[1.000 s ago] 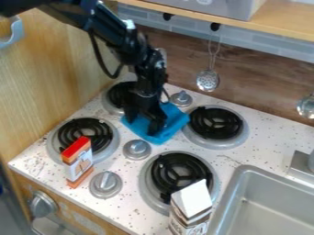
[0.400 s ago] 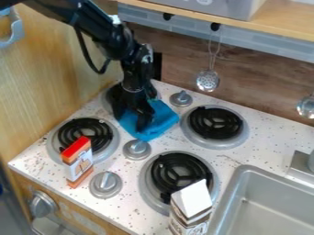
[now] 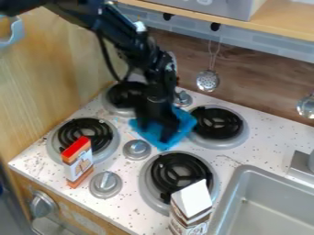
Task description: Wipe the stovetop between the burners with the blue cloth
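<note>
Speckled counter (image 3: 245,156), crumpled blue cloth (image 3: 187,123).

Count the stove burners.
4 burners: one behind the red-topped box, one behind the white-topped carton, one right of the blue cloth, one at upper left, partly behind the arm.

Cloth (image 3: 185,121) partly hidden (pincer (image 3: 155,132) seemingly blurred).

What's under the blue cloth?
White speckled stovetop shows around the blue cloth. What lies directly beneath can't be seen: the cloth covers it, and the black gripper hides part of the cloth.
</note>
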Available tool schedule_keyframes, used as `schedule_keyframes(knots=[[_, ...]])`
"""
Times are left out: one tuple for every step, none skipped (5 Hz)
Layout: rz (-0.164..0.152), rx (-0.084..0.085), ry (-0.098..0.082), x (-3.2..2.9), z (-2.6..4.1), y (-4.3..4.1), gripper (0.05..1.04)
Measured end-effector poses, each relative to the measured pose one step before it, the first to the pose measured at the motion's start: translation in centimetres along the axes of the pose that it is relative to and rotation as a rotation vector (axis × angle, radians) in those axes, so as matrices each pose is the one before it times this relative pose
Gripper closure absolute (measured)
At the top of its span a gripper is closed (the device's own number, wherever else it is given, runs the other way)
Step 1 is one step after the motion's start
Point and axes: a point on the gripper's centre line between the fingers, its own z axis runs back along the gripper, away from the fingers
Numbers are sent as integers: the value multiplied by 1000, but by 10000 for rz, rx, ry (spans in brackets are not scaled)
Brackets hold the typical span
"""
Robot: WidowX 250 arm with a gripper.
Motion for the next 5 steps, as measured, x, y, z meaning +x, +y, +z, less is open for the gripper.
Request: schedule_keyframes(knots=[[-148,-431,-160,-20,585,-2295,83],[-352,-327,-140,91,303,-2610,82],[-366,-274,-36,113,228,-2274,83],[-531,-253,0,-18,68,-2663,83],[11,-5,-46,-338,116,34,83]])
